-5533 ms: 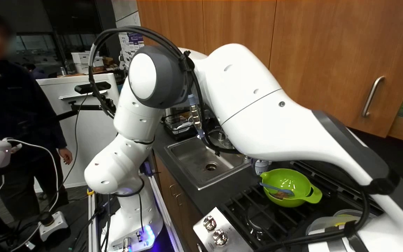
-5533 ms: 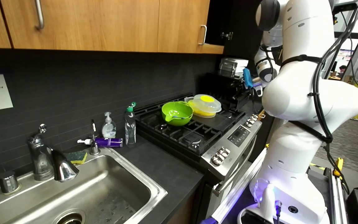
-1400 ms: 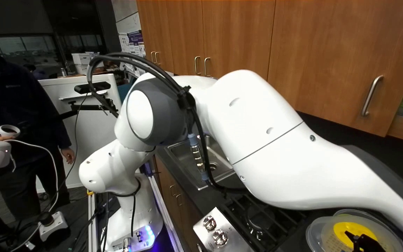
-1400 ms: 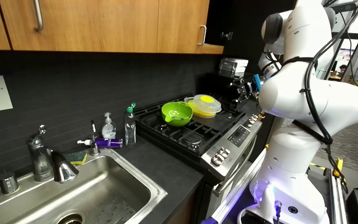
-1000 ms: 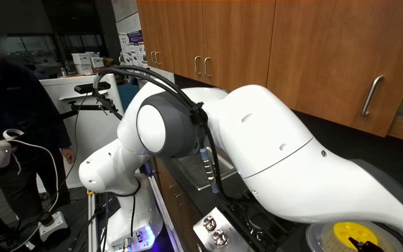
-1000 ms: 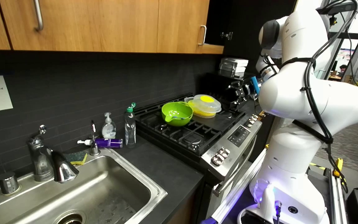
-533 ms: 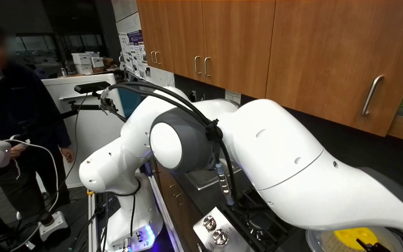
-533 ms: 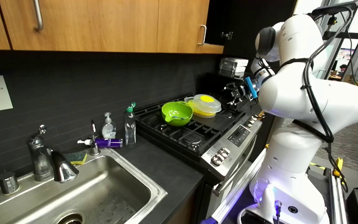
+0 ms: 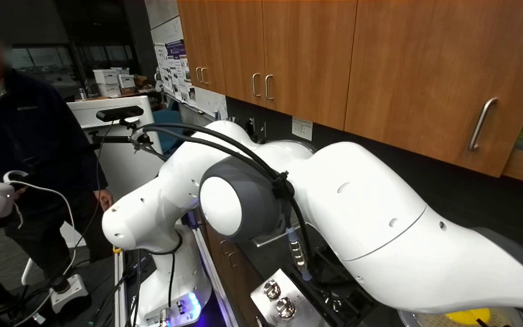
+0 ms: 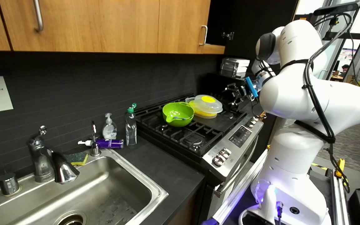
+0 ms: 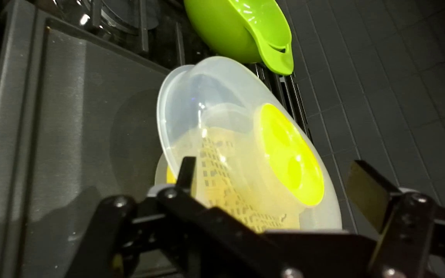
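My claw (image 11: 278, 183) stands wide open along the bottom of the wrist view, gripping nothing. One of its fingers (image 11: 367, 197) shows at the right against the wall (image 11: 381, 77); its partner overlaps the lower left of a clear lid (image 11: 242, 135). The lid fills the centre of that frame, with a yellow disc (image 11: 292, 154) in it and slotted yellow mesh (image 11: 224, 170) showing through; I can't tell whether I'm touching it. An exterior view puts the claw right of centre, just right of the lid, and also shows me the yellow base (image 10: 205, 115) under it.

The wrist view gives me the griddle (image 11: 99, 96) plainly, at the left. The bowl (image 11: 230, 34) turns its green outer side towards me at the top there; an exterior view adds the blue utensil (image 10: 179, 118) inside. All this sits on the stove (image 10: 230, 148).

Farther out, an exterior view has an upright bottle (image 10: 131, 128) left of centre on the worktop (image 10: 158, 165), and the sink (image 10: 105, 200) at lower left. The arm (image 9: 370, 218) spans the middle and right of an exterior view, a slice of the lid beneath it at bottom right; that frame also shows a person (image 9: 30, 127), far left.
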### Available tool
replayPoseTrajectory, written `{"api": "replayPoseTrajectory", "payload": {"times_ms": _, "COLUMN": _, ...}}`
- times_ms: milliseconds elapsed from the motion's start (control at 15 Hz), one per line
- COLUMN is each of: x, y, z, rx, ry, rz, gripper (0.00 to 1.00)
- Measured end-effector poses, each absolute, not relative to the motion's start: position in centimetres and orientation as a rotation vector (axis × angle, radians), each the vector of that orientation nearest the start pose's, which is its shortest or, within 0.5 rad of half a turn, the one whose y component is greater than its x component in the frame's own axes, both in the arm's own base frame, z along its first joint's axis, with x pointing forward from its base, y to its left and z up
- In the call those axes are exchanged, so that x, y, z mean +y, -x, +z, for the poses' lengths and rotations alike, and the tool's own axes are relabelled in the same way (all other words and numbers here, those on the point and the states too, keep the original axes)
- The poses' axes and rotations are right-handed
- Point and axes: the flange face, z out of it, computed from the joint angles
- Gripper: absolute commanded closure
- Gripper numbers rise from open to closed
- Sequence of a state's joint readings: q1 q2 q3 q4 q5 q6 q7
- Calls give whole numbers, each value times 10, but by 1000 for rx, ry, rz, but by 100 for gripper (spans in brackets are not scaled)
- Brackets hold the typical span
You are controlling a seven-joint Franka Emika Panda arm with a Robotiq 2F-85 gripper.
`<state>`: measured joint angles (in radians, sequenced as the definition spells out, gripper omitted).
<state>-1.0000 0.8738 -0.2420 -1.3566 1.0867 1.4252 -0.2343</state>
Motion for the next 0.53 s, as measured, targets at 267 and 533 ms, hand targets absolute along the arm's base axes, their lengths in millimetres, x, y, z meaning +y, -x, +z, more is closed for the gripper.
{"api": "replayPoseTrajectory", "payload": {"times_ms": 267, "x": -588, "y": -343, "z": 220, "rx": 1246, "ry": 1555, "rz": -17, "gripper": 0}}
{"api": "replayPoseTrajectory", "payload": {"times_ms": 533, "x": -582, "y": -352, "z": 211, "rx": 1283, "ry": 1508, "rz": 39, "gripper": 0}}
